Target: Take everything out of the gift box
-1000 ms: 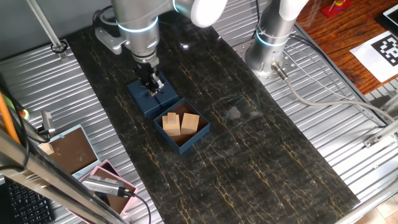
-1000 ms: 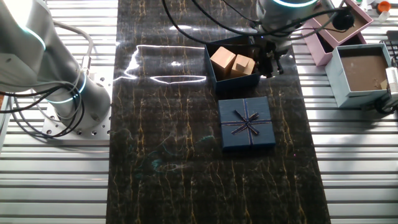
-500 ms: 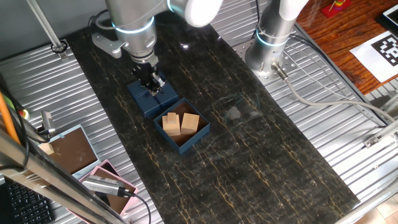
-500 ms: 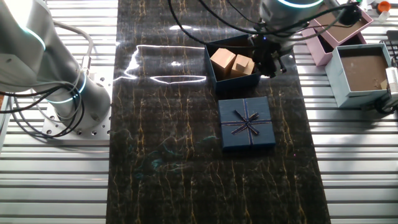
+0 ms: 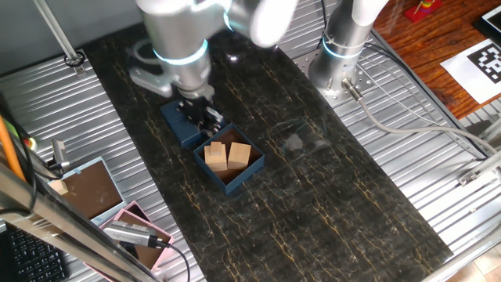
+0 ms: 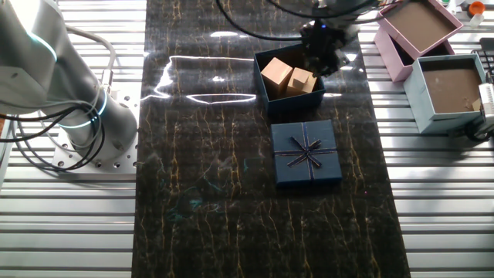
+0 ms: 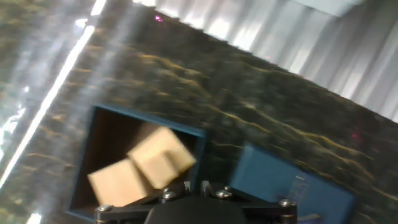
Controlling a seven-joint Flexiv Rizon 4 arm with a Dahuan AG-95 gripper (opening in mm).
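Dark marbled tabletop (image 5: 313, 196) running diagonally across one fixed view, flanked by ribbed metal. Near the centre of that frame, the gift box (image 5: 254, 168), navy-walled and brown inside, lid off, with two tan wooden blocks (image 5: 228, 155) side by side and touching in its upper half. Just above and left of the box, the gripper (image 5: 205, 119), hanging from the silver arm and poised over the box's upper-left rim; jaws too dark and blurred to tell whether open or closed, nothing visibly held. Partly hidden behind the gripper, the flat navy lid (image 5: 175, 124), touching or nearly touching the box. In the other fixed view, same box (image 6: 262, 86) at upper centre, blocks (image 6: 289, 79) inside, gripper (image 6: 318, 48) at the box's upper right edge, bow-topped lid (image 6: 306, 153) directly below the box with a narrow gap. At upper right of that frame, a pink-rimmed tray (image 6: 417, 23) and a pale blue box (image 6: 423, 94) on the metal surface. Hand view blurred: box (image 7: 140, 124) at lower left with both blocks (image 7: 144, 168), lid (image 7: 280, 180) at lower right.
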